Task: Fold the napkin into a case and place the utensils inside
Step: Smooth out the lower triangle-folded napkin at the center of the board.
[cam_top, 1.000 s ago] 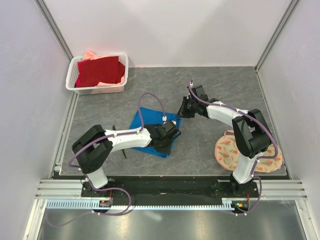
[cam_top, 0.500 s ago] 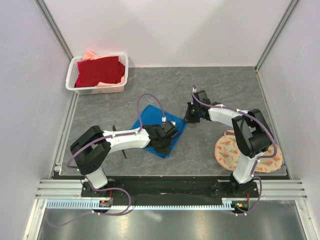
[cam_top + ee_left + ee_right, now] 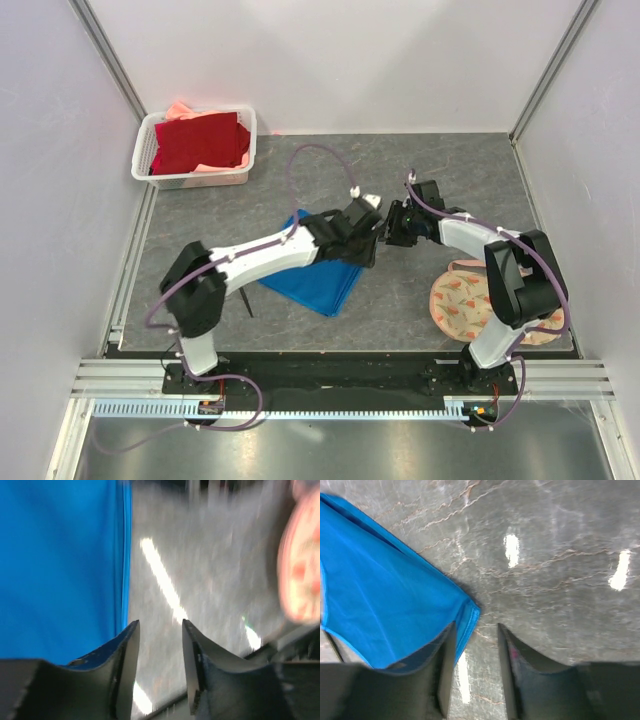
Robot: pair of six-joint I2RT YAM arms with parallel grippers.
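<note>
My left gripper (image 3: pixel 160 623) and right gripper (image 3: pixel 475 628) hover slightly open, empty, at the mid-frame corner of the napkin (image 3: pixel 385 595), poised, I reckon, to pinch a fold

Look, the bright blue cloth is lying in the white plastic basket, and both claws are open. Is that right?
Not quite. The top view shows the bright blue cloth lying on the grey marbled table; the white plastic basket holds a dark red cloth. Both the left claw and the right claw are open.
</note>
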